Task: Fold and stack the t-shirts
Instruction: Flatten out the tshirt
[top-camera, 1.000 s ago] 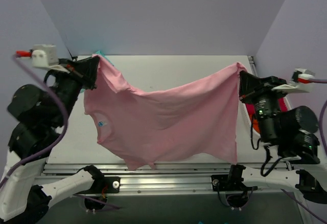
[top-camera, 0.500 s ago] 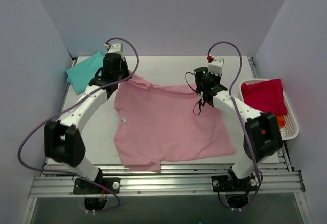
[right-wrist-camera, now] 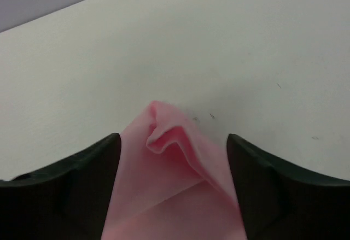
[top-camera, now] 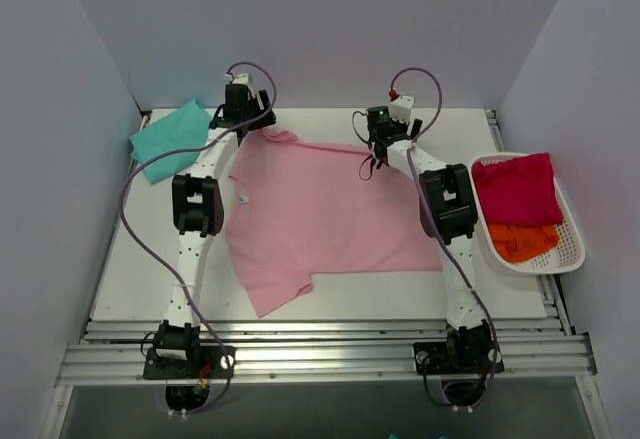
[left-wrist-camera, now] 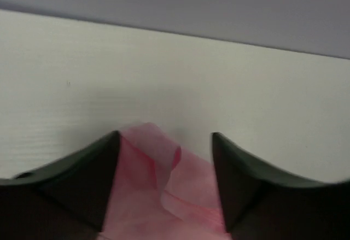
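The pale pink t-shirt (top-camera: 320,209) lies spread flat across the middle of the white table (top-camera: 150,259), with a small white neck tag near its left edge. My left gripper (top-camera: 252,122) is over its far left corner, my right gripper (top-camera: 373,143) over its far right corner. In the left wrist view the left gripper (left-wrist-camera: 164,141) stands open, a rumpled pink corner (left-wrist-camera: 158,185) lying loose between the fingers. The right gripper (right-wrist-camera: 173,141) is open too, around a puckered pink corner (right-wrist-camera: 164,196). A teal t-shirt (top-camera: 168,145) lies folded flat at the far left.
A white basket (top-camera: 574,251) at the table's right edge holds red cloth (top-camera: 515,187) and orange cloth (top-camera: 520,241). Grey walls stand close behind and on both sides. Both arms reach far out along the table from the near rail (top-camera: 320,354).
The pink shirt hung stretched in the air between both shut grippers. It has since been carried to the far side and laid flat, and both grippers have opened off its corners.
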